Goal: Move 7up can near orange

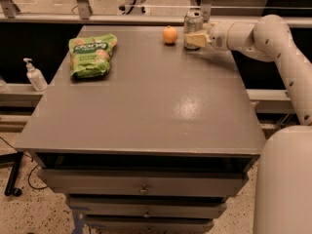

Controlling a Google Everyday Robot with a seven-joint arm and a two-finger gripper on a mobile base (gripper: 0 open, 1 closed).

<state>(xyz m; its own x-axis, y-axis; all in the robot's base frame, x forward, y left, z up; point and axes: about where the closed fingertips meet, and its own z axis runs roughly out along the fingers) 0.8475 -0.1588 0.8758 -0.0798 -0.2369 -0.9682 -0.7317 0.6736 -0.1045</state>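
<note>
One 7up can near orange, jaws opening

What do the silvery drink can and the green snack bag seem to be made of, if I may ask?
The silvery drink can, at the back by the gripper, looks like thin metal, probably aluminium: its top shines. The green snack bag looks like glossy plastic film, crinkled.

On the table's far edge, 7up can at the gripper's jaws; orange just left; snack bag well left.
</note>
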